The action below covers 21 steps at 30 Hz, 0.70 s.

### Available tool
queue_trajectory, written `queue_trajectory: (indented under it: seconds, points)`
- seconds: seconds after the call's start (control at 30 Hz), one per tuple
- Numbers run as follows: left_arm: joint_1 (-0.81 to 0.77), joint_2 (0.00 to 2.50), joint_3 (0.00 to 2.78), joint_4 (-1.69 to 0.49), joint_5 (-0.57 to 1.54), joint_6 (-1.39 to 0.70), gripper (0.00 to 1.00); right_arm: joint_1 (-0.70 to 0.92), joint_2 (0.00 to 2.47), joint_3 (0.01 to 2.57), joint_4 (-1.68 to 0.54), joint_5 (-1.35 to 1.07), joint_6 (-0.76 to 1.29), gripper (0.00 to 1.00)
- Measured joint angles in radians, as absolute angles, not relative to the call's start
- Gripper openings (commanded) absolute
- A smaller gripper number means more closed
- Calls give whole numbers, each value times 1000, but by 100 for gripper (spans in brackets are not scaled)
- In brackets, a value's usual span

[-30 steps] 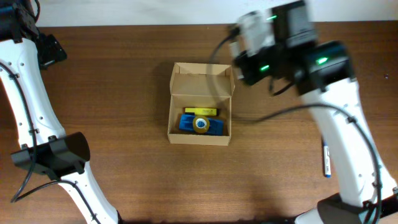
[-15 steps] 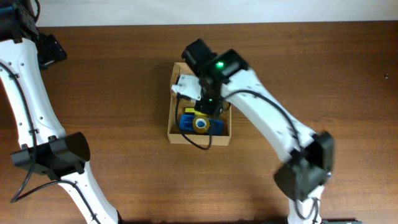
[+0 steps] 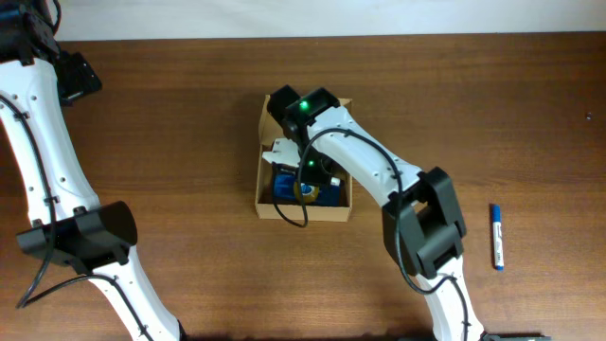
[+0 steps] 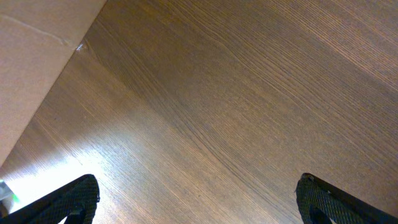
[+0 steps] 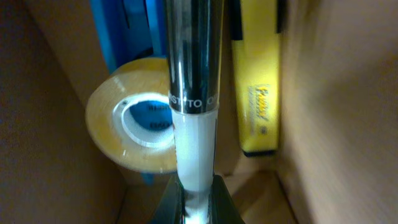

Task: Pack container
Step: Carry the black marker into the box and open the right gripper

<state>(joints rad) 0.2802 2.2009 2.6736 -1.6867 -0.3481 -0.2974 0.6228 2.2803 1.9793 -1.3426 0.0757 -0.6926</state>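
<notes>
The container [image 3: 260,180] is a brown cardboard box standing open at the table's middle, its flap lid up at the far side. Inside lie a blue plastic case [image 3: 329,195], a tape roll [image 3: 305,190] and a yellow highlighter [image 5: 256,93]. My right gripper [image 5: 198,193] is down inside the box and shut on a black and white marker [image 5: 194,93], held over the tape roll [image 5: 124,138]. The overhead view shows the right wrist [image 3: 301,163] over the box. My left gripper [image 4: 196,202] is open and empty over bare wood.
A blue and white pen [image 3: 496,237] lies on the table at the right. The box's inner wall [image 5: 348,93] is close on the right of the marker. A tan surface [image 4: 31,62] fills the upper left of the left wrist view.
My right arm has swung left from beside the box's far right corner and gone down into the box with the marker. The left arm has not moved.
</notes>
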Motion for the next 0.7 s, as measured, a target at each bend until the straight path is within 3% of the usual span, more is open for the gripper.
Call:
queue_trajectory:
  seconds: [0.1, 0.13, 0.17, 0.7]
  points:
    - [280, 2201, 2674, -1687, -348, -297, 100, 624, 2297, 1979, -1326, 74, -693, 5]
    - [280, 2201, 2674, -1687, -348, -297, 100, 624, 2297, 1979, -1319, 72, -692, 28]
    - [280, 2201, 2674, -1687, -348, -297, 100, 624, 2297, 1979, -1312, 70, -688, 42]
    - [280, 2201, 2674, -1687, -348, -297, 100, 627, 2226, 1979, -1358, 145, -598, 57]
